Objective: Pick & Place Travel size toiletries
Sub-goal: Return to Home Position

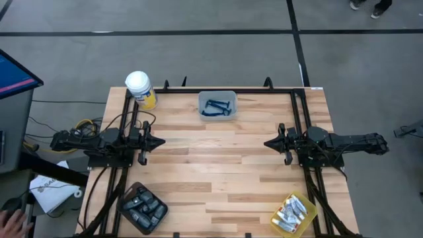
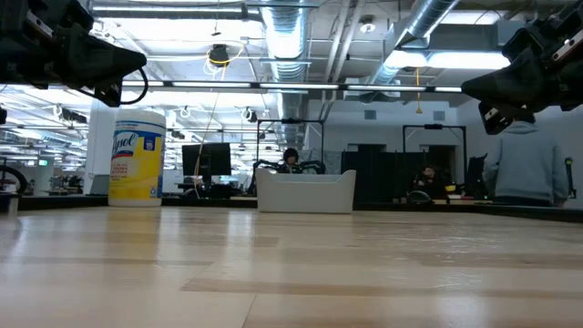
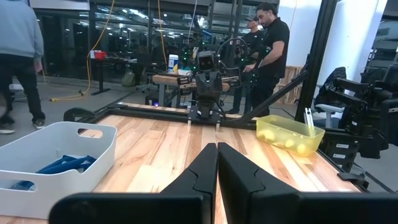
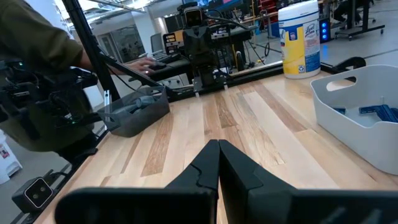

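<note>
The middle of the table (image 1: pixel 218 172) is open wood from side to side. It forms a wide lane between the left gripper (image 1: pixel 162 141) at the left edge and the right gripper (image 1: pixel 266 142) at the right edge, both raised above the surface with fingers pressed together. The obstacles sit along the rim: a white bin (image 1: pixel 217 104) at the middle of the back edge, a tall wipes canister (image 1: pixel 141 89) at the back left corner, a dark bin (image 1: pixel 142 206) at the front left corner and a yellow bin (image 1: pixel 294 213) at the front right corner.

Butcher-block wooden table (image 1: pixel 218 158), smooth with a soft sheen. Matt white plastic bin (image 1: pixel 217 93) at the far edge, blue plastic razors (image 1: pixel 218 108) inside. Translucent yellow plastic bin (image 3: pixel 314 138) at the near right corner.
</note>
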